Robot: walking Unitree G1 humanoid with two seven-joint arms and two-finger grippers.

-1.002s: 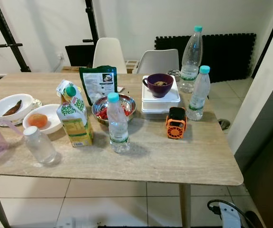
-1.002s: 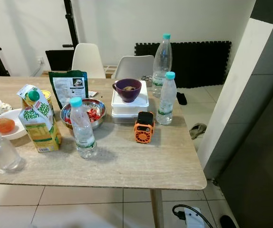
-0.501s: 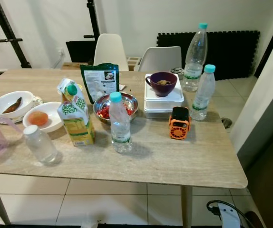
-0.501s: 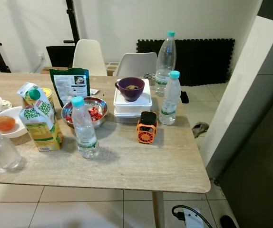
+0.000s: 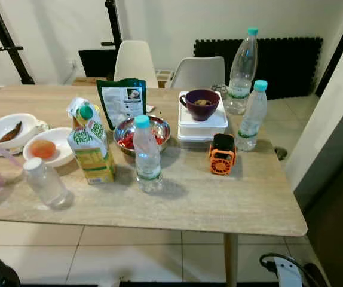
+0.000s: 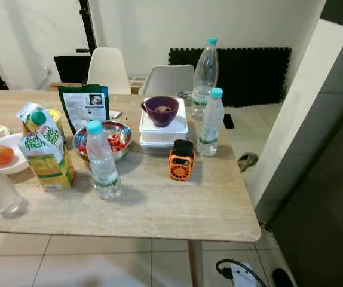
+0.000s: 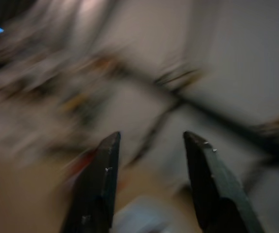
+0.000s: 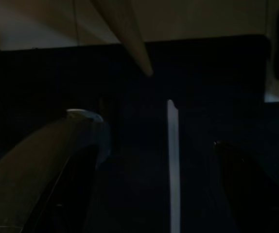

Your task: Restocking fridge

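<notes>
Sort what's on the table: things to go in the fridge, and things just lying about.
For the fridge: juice carton, three water bottles, steel bowl, purple bowl on white boxes.

Lying about: orange gadget, green pouch, empty bottle.

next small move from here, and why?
Probably step closer to the table and lower the left gripper toward the white bowl with the sweet potato. It stands at the table's left end, apart from the juice carton, and the left gripper's fingers are open with nothing between them.
</notes>
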